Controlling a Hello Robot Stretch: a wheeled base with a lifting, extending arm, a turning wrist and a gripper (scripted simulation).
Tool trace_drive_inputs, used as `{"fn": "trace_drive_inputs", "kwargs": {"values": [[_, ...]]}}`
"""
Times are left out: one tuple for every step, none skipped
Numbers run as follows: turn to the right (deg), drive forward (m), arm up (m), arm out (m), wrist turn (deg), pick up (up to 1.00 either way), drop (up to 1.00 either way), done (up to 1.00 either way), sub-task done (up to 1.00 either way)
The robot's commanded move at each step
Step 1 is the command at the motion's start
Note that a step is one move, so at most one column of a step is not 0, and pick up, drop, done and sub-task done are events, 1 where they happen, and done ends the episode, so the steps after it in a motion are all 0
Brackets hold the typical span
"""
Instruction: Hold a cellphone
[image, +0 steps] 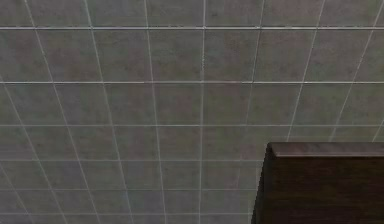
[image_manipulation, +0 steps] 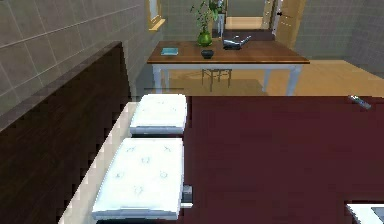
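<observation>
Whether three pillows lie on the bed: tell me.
No: just a far pillow and a near pillow lie on the dark red bed.

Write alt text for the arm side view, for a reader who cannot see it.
A bed with a dark red cover lies in the foreground, two white pillows beside its dark wooden headboard. Beyond it stands a wooden table with white legs, bearing a green plant, a small teal item and a dark bowl.

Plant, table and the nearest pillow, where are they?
Plant (image_manipulation: 205, 38): arm side view, on its green pot.
Table (image_manipulation: 262, 55): arm side view, on bare wooden top.
Nearest pillow (image_manipulation: 145, 172): arm side view, middle of its white top.
</observation>
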Motion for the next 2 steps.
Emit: {"fn": "trace_drive_inputs", "kwargs": {"values": [[0.0,0.0,0.5,0.0,0.0,0.0,0.0,0.0,0.0],[0.0,0.0,0.22,0.0,0.0,0.0,0.0,0.0,0.0]]}}
